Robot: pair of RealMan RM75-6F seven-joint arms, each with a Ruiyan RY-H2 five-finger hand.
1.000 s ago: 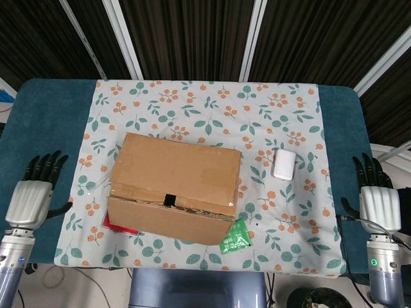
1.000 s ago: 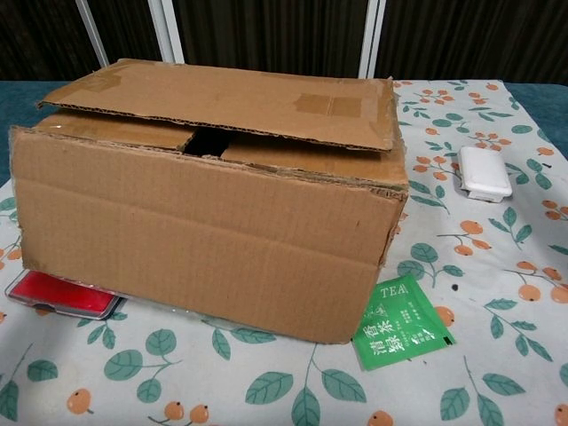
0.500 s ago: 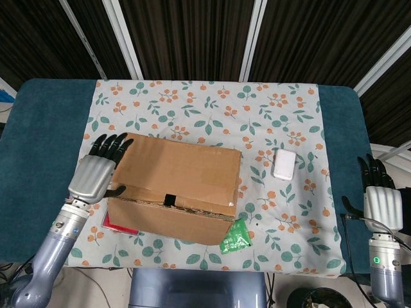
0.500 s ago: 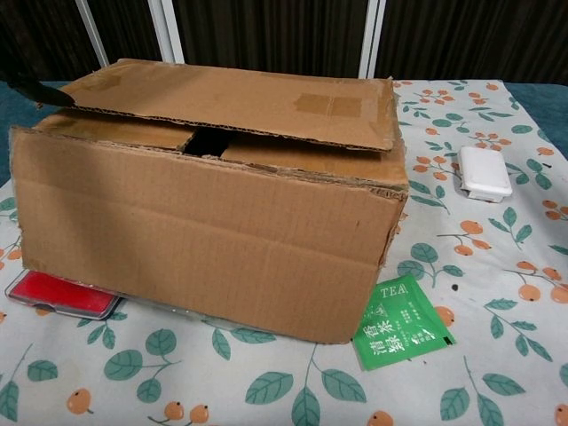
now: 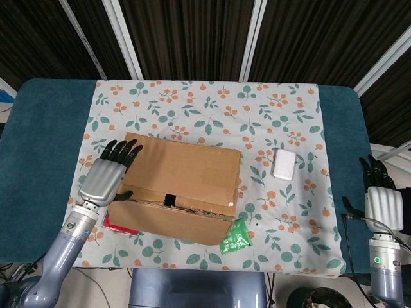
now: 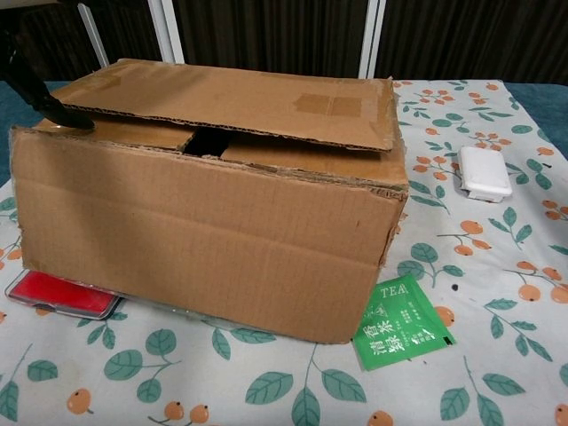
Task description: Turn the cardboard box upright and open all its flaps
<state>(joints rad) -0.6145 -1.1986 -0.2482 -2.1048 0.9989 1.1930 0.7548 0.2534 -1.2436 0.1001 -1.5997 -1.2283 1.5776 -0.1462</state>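
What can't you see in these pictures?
- Inside the cardboard box: both views, flaps cover it.
- Most of the red thing: both views, the box sits on it.
- Most of the left hand: chest view, cut off by the frame's edge.
- Right hand: missing from chest view.

Cardboard box (image 5: 174,186): plain brown, paler tape patch on the top flap. Surface (image 5: 48,128): dark teal. Cloth (image 5: 212,109) over it: off-white, printed with green leaves and orange berries. Tea sachet (image 6: 401,321): green, white lettering. Flat case (image 6: 62,294) under the box: red with a clear rim. Small pad (image 5: 284,164): white. Left robot hand (image 5: 108,174): silver-grey back, black fingers. Right robot hand (image 5: 381,197): same colours.
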